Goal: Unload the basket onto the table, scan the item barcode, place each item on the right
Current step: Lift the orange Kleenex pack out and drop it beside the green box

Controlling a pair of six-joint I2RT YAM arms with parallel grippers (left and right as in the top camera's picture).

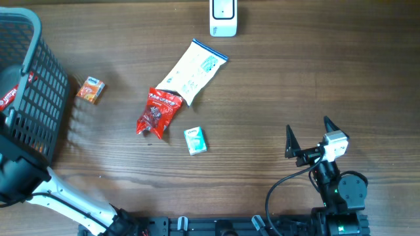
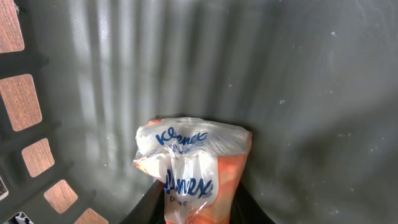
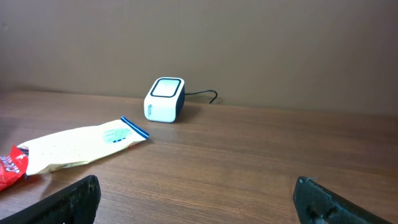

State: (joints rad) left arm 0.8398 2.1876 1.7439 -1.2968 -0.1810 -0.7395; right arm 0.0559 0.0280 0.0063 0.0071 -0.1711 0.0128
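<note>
My left hand (image 2: 196, 211) grips the Kleenex pack (image 2: 193, 162) between its fingers, inside the basket (image 1: 39, 85). My right hand (image 1: 307, 124) stands wide open above the bench (image 1: 262, 98), holding nothing. Status: item grasped, scan not done. Remaining: lift the pack out, carry it to the scanner (image 1: 223, 18), present the barcode.

- Mock shop checkout on a robot bench.
- White barcode scanner (image 1: 223, 18) stands on a wood-grain table (image 1: 295, 78), well ahead of the right gripper (image 1: 307, 123).
- Packaged snacks (image 1: 157, 111) lie ahead-left of it.
- Dark shopping basket (image 1: 39, 98), far to its left, holds a Kleenex pack (image 2: 193, 162).
</note>
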